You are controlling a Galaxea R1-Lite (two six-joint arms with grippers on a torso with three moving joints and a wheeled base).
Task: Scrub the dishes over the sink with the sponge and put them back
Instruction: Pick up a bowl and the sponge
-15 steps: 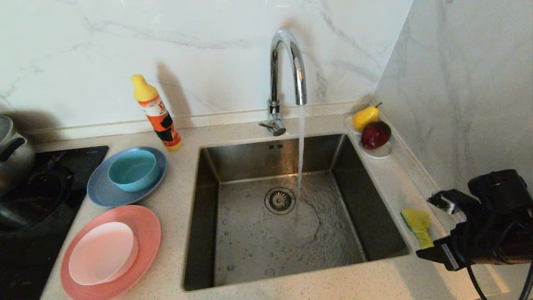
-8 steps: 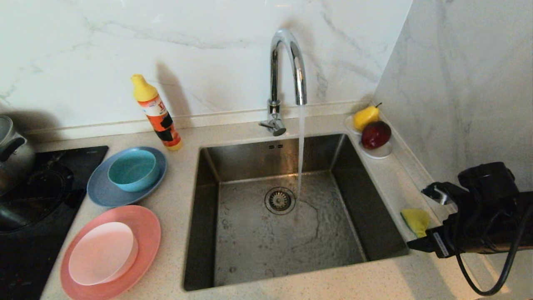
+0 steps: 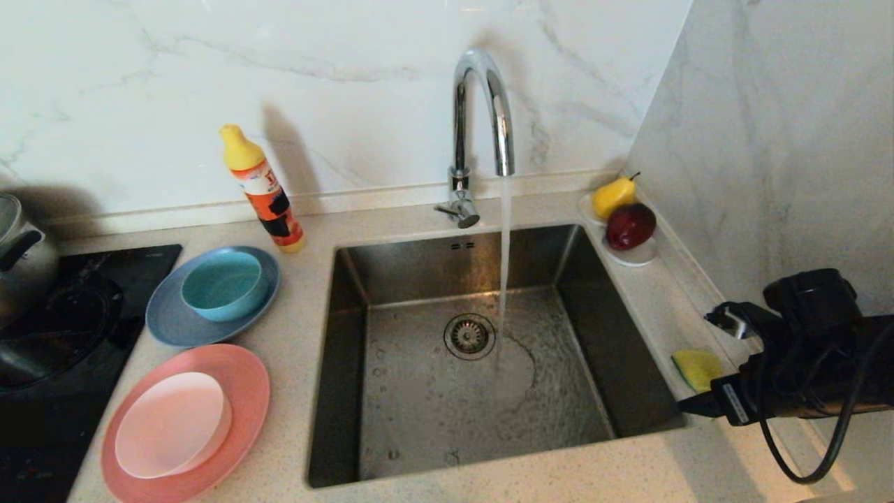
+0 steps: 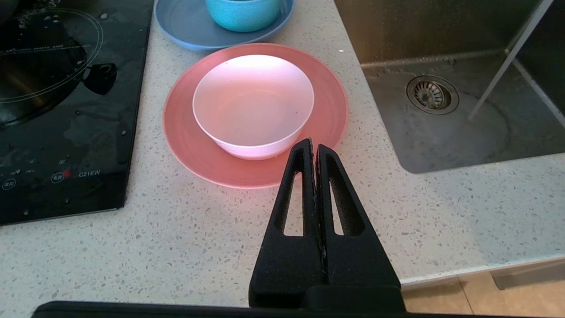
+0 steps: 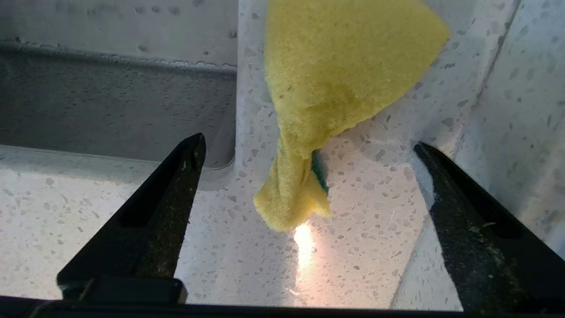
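Observation:
The yellow sponge (image 3: 691,363) (image 5: 335,88), with a strip of green layer showing, lies on the counter strip right of the sink (image 3: 349,335). My right gripper (image 5: 307,141) (image 3: 702,368) is open wide, and the sponge's narrow near end lies between its fingers without touching them. A teal bowl (image 3: 223,285) sits on a grey-blue plate (image 3: 167,321), and a pale pink bowl (image 3: 172,424) on a salmon plate (image 3: 244,391), all left of the sink. My left gripper (image 4: 314,145) is shut and empty, parked above the counter's front edge near the salmon plate (image 4: 185,137).
Water runs from the tap (image 3: 482,105) into the sink beside the drain (image 3: 469,336). A detergent bottle (image 3: 262,188) stands behind the plates. A white fruit dish (image 3: 632,255) sits at the back right corner. A black hob (image 3: 42,391) with a steel pot (image 3: 21,258) is far left. The side wall is close on the right.
My right arm has slid forward and slightly toward the sink, so its open fingers now flank the sponge's near end. The left arm and the dishes have not moved.

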